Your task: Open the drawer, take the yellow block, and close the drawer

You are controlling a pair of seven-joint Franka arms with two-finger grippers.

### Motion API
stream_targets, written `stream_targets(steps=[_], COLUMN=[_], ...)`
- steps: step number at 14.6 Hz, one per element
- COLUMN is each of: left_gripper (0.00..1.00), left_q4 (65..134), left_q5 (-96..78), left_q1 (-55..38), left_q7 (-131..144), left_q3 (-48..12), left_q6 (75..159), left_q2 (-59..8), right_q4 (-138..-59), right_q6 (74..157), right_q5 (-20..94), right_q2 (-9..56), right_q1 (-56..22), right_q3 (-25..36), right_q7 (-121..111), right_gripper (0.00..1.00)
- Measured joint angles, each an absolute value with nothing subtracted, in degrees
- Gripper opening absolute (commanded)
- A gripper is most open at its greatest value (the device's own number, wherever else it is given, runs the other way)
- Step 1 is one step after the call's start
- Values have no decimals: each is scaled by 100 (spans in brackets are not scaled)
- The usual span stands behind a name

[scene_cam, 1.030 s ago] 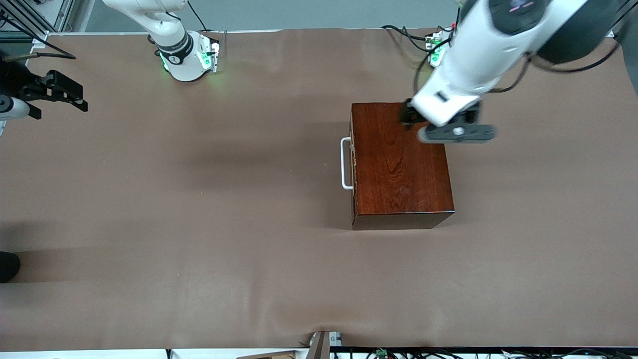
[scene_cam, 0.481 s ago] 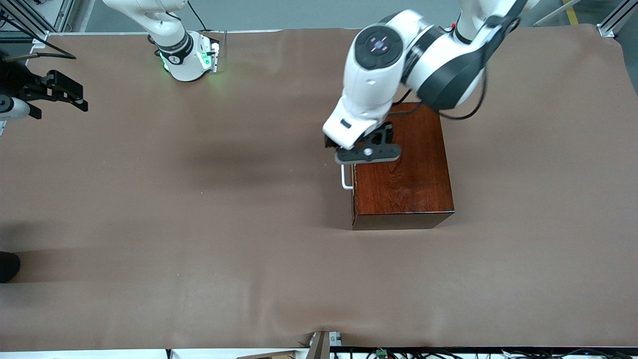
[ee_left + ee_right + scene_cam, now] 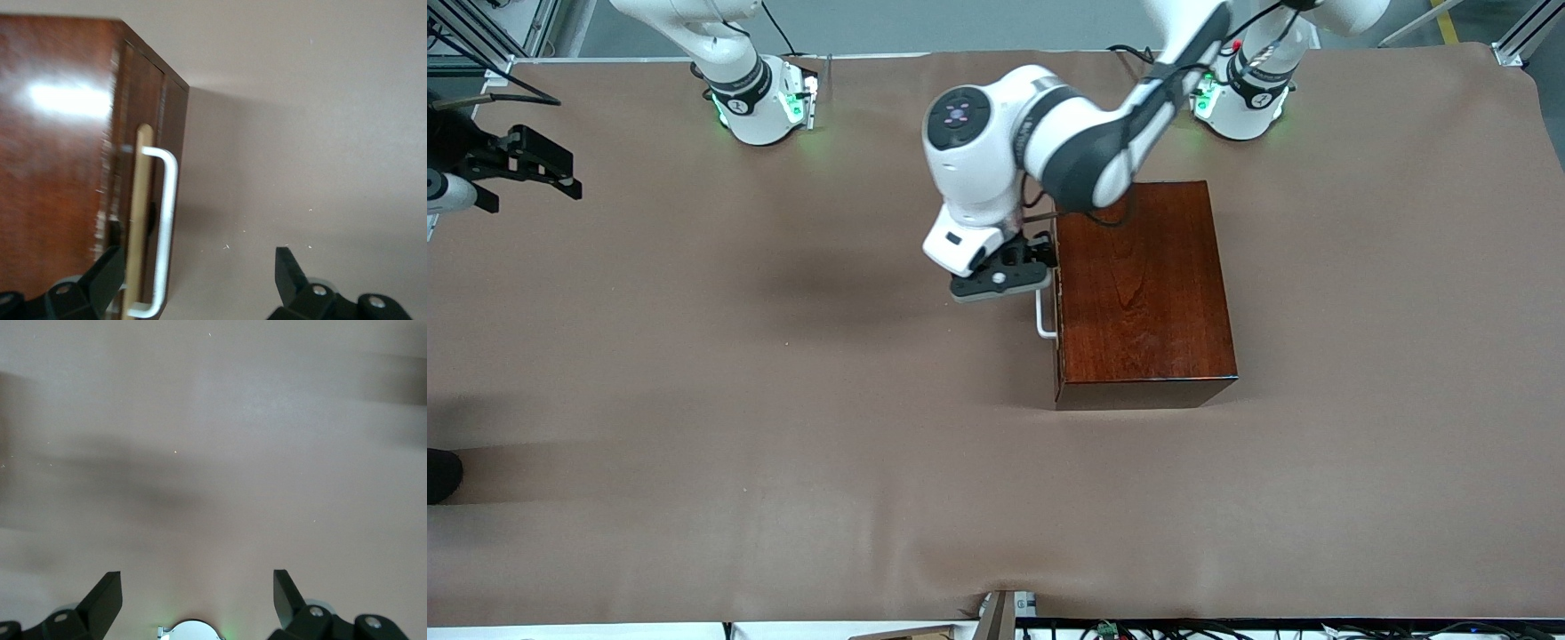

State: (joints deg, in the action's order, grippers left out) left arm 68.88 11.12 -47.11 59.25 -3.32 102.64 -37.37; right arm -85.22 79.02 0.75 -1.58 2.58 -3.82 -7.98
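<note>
1. We see the left gripper (image 3: pixel 1021 267) w/ fingers (image 3: pixel 107 273) spread apart, nothing between them; it hangs over the cloth just in front of the drawer (image 3: pixel 1057 284), above the farther end of the white handle (image 3: pixel 1042 318).
2. In the left wrist view the handle (image 3: pixel 163 227) sits between the two fingertips, closer to one; we can't tell if anything touches it.
3. Drawer is shut, its front flush w/ the dark red-brown wooden box (image 3: pixel 1143 289). Front faces the right arm's end of the table.
4. Yellow block: we see it nowhere in any view.
5. The left arm reaches from its base across the farther corner of the box top.
6. Box stands on the brown cloth-covered table (image 3: pixel 783 400), toward the left arm's end.
7. Right gripper (image 3: pixel 538 164) waits at the right arm's end of the table, up over the cloth edge; fingers (image 3: pixel 103 600) apart, empty. Its wrist view shows bare cloth and a bit of a white robot part at the bottom edge.
</note>
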Motion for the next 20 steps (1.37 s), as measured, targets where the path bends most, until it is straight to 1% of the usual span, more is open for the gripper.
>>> stream_targets(steps=[4, 10, 20], left_gripper=[100, 100, 100], left_q4=[6855, 6854, 6864], left_q5=[1209, 1393, 1406], left_q1=[-4747, -4829, -4837], left_q7=[5934, 5919, 5157], left_q3=[-206, -207, -205], left_q6=[10322, 10373, 10327], left_q2=[-4008, -4319, -4477], right_q4=[-8515, -8514, -8514], right_q6=[7908, 7910, 7909], right_q5=[75, 75, 75], right_q2=[-158, -158, -158], right_q1=[264, 263, 263], right_q3=[-368, -367, -367], right_q7=[-798, -798, -798], right_gripper=[100, 100, 100])
